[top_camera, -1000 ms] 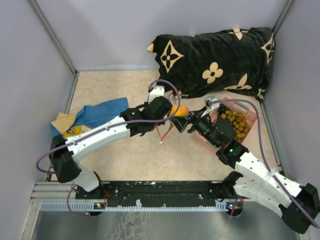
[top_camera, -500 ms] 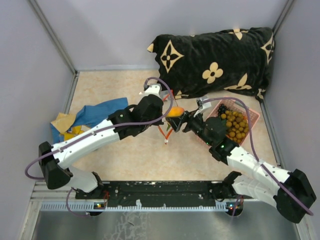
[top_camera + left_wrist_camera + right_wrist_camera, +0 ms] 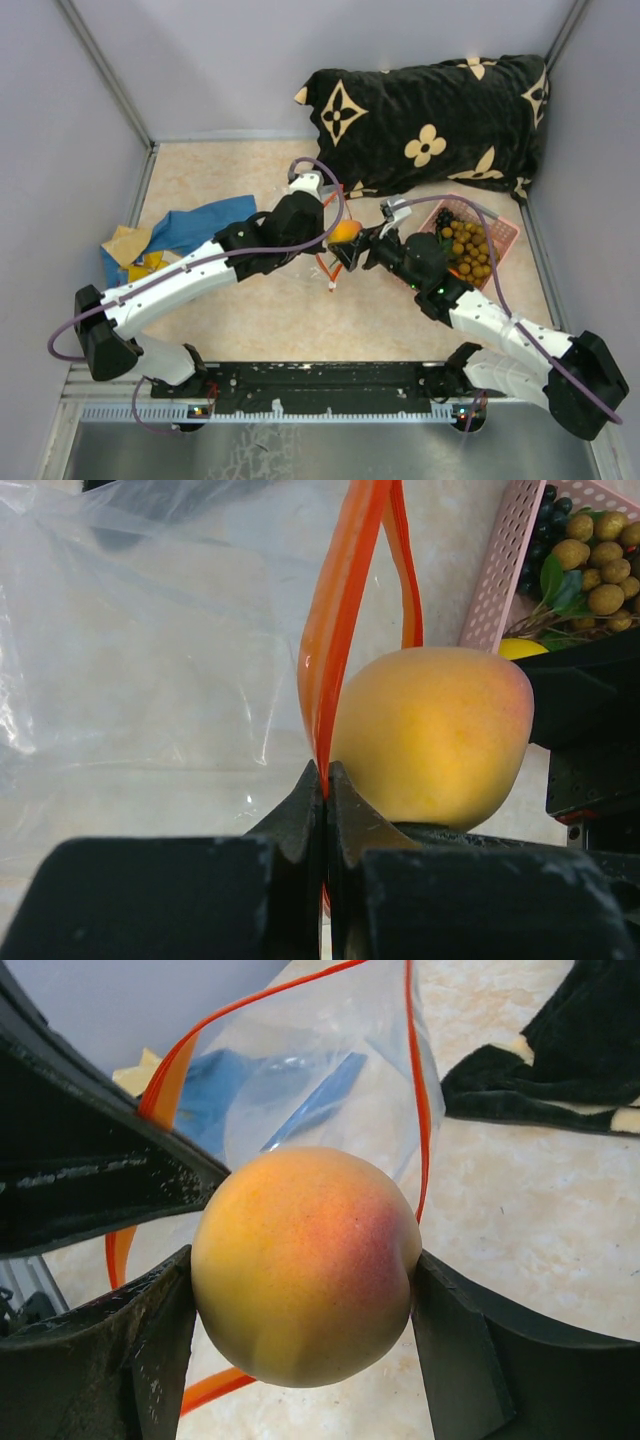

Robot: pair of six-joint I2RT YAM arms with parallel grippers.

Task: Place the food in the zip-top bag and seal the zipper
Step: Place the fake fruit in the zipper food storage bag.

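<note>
My left gripper (image 3: 326, 780) is shut on the orange-red zipper strip (image 3: 330, 630) of the clear zip-top bag (image 3: 130, 660) and holds its mouth up and open. In the top view the left gripper (image 3: 322, 238) is mid-table. My right gripper (image 3: 300, 1290) grips the orange peach (image 3: 305, 1265) and holds it at the bag's mouth (image 3: 415, 1100). The peach also shows in the top view (image 3: 345, 233) and the left wrist view (image 3: 430, 735). Brown-tan berries (image 3: 470, 250), dark grapes (image 3: 444, 216) and a yellow lemon (image 3: 522, 648) lie in the pink basket.
The pink slotted basket (image 3: 505, 232) stands at the right. A black flowered pillow (image 3: 430, 120) lies at the back. Blue cloth (image 3: 195, 225) with a yellow thing (image 3: 150, 262) lies at the left. Grey walls close in both sides.
My right gripper has lowered the peach a little at the bag's mouth. My left gripper has risen slightly with the zipper strip still held.
</note>
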